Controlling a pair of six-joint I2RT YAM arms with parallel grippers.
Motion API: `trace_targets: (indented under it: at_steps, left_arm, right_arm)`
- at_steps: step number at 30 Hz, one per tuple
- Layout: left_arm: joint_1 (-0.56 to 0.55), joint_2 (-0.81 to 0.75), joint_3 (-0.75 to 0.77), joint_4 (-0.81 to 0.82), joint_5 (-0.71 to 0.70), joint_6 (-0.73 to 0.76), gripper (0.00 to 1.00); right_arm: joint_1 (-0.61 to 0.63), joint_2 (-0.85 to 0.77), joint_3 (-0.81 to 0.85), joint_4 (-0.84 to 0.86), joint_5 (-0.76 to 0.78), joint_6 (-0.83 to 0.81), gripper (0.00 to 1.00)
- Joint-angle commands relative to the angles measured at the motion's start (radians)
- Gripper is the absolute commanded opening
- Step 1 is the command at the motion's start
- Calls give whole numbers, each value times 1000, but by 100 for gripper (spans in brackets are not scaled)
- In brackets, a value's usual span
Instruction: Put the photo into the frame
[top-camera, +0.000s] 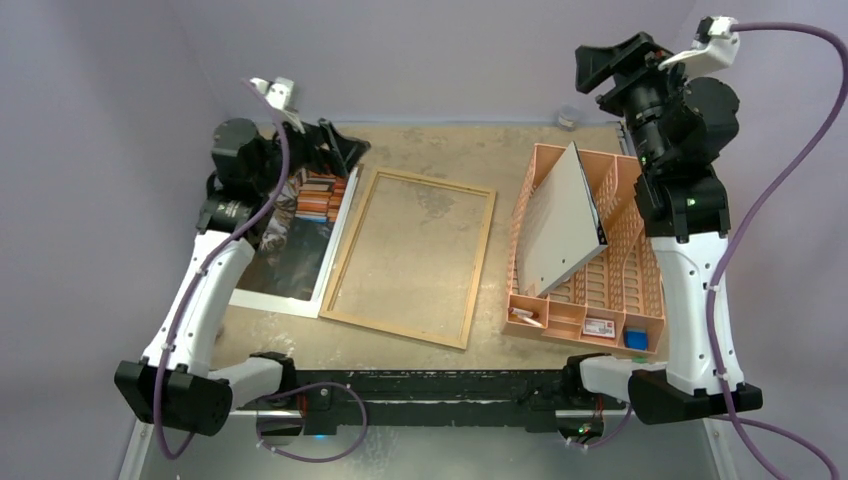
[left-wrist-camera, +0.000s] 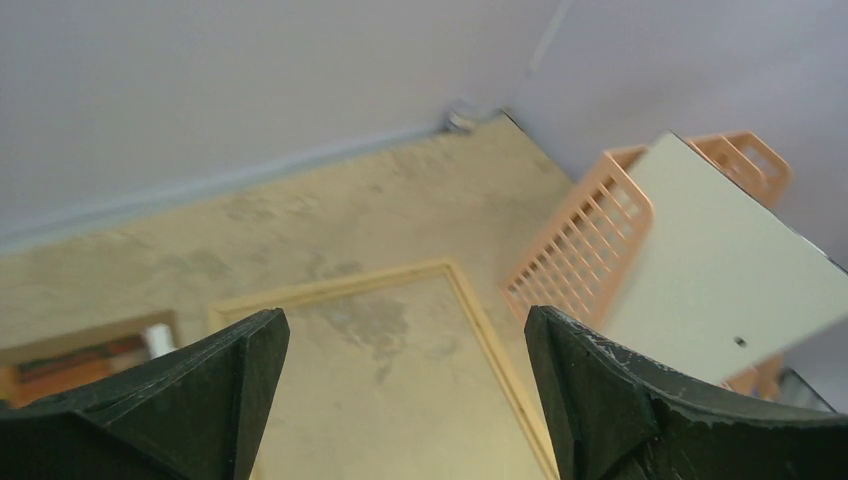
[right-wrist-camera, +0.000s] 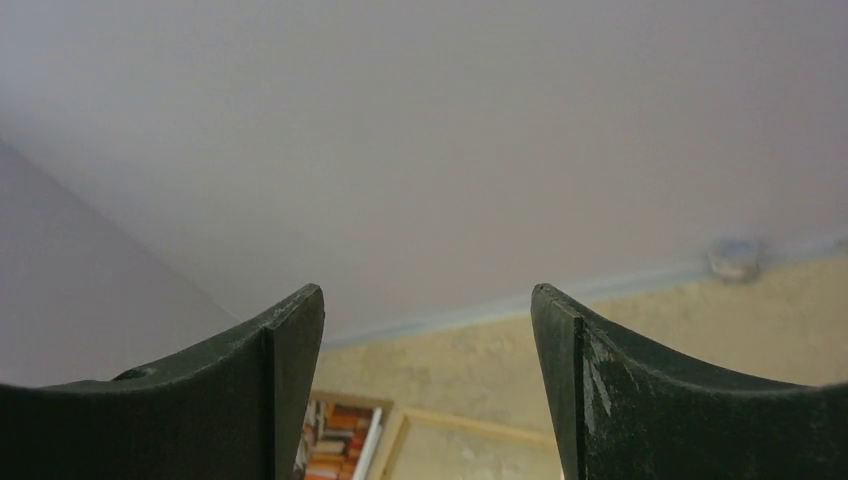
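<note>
- Photo (top-camera: 296, 255) is lying flat along the left edge of the bench (top-camera: 450, 145), with its far end sitting under the left arm. The frame (top-camera: 395, 330) is lying just beside it toward the middle, skewed against the bench edges. I cannot tell whether the two are touching.
- Left tool (left-wrist-camera: 403, 345) is hovering over the far end of the photo, spread wide and carrying nothing. Coming down on a sheet lying this flat, it is likely risking a crease or a scrape rather than getting under an edge.
- White mat border (top-camera: 275, 303) is showing along the photo's near and right sides, and I cannot tell whether it is sitting over or under the print. A pinch there is in danger of dragging the mat along, or taking it instead.
- Frame opening is looking only slightly bigger than the print, so a tilted approach is probably going to catch a corner on the wood and buckle the paper.
- Right tool (right-wrist-camera: 428, 300) is hanging high over the far right corner, parted and empty, well apart from the frame. With nothing steadying it, the frame is liable to slide under any push.
- Orange rack (top-camera: 640, 260) with the grey-white board (top-camera: 565, 225) leaning in it is standing between that arm and the frame, so a low sweep across is risking a knock.
</note>
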Motion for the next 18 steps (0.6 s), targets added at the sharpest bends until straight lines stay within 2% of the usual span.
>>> trace_targets:
  at_steps: [1,5,9,14,18]
  left_arm:
    - [-103,6,-93,95,128,-113,94]
    - [-241,16,-169,95,54,-122,94]
    - [-394,57,-223,84,-12,-120,94]
    - [-665,153,-254,55,-115,-74,94]
    - [-911,242,-259,-10,-304,-55,92]
  right_arm:
    - [-4,-13,-12,-249,68,-2,78]
    - [-4,-39,-82,-403,125,9,78]
    - [-4,-91,-135,-470,157,9,79]
    - [-3,-122,-153,-428,32,10,79]
    - [-4,-97,-124,-413,-58,57,79]
